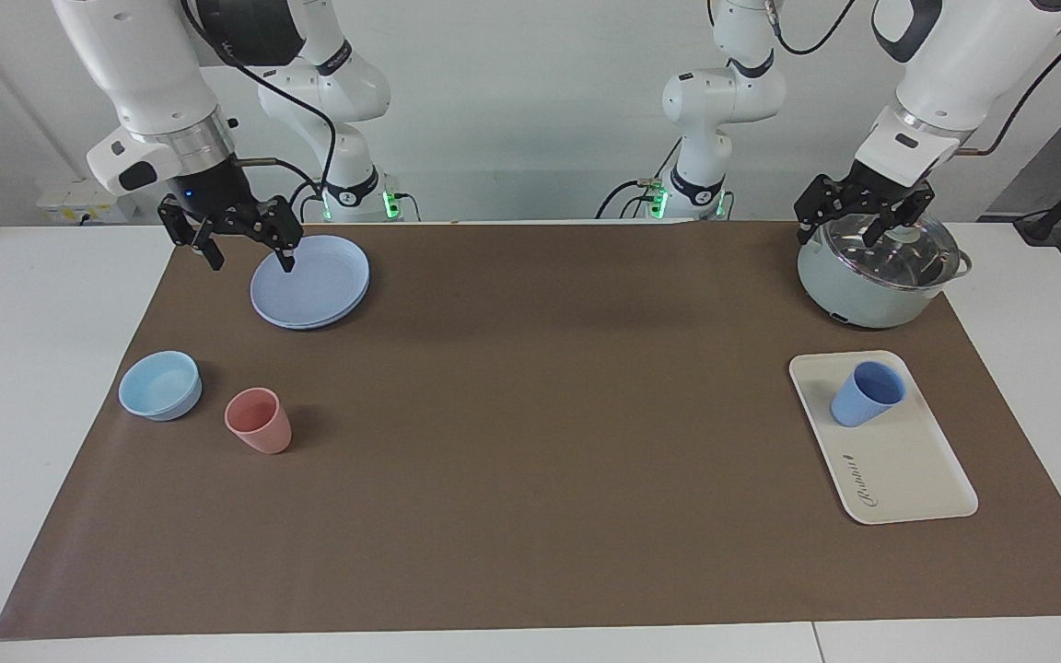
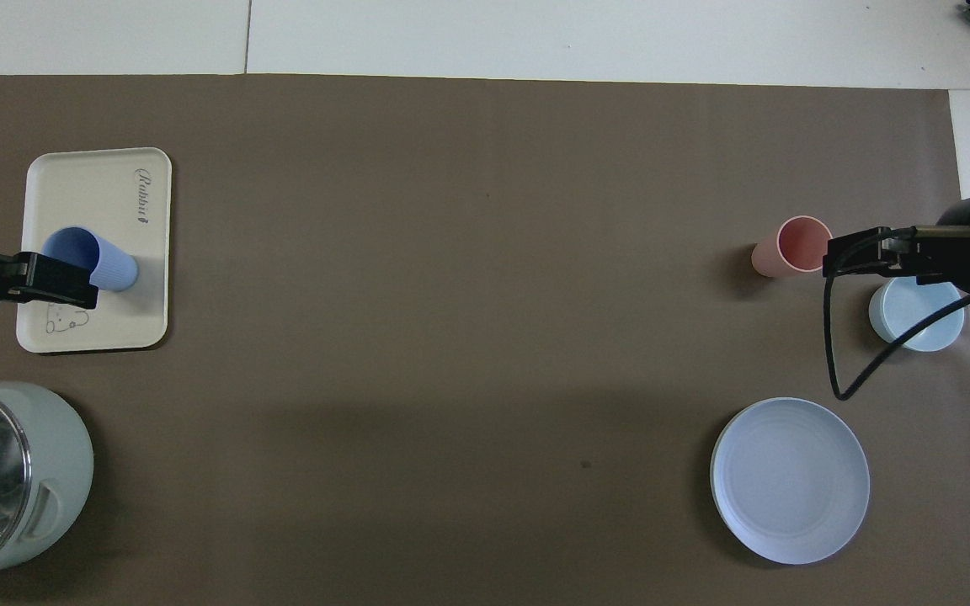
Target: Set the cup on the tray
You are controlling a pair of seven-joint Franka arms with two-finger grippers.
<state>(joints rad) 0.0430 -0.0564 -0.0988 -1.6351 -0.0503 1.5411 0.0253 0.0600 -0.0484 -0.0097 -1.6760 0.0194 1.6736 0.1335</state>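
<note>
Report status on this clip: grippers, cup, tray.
Left gripper open, raised near tray. Right gripper open raised near pink cup. Periwinkle-blue plastic cup upright on cream rectangular tray. Nothing in the way.

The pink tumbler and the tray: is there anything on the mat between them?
Nothing: in both views only bare brown mat lies between the pink tumbler and the tray, which holds the blue cup.

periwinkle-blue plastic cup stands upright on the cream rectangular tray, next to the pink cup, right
Not quite. The periwinkle-blue plastic cup does stand upright on the cream rectangular tray, but the pink plastic cup is not next to it: the facing view shows it at the right arm's end of the table, beside the light-blue bowl.
</note>
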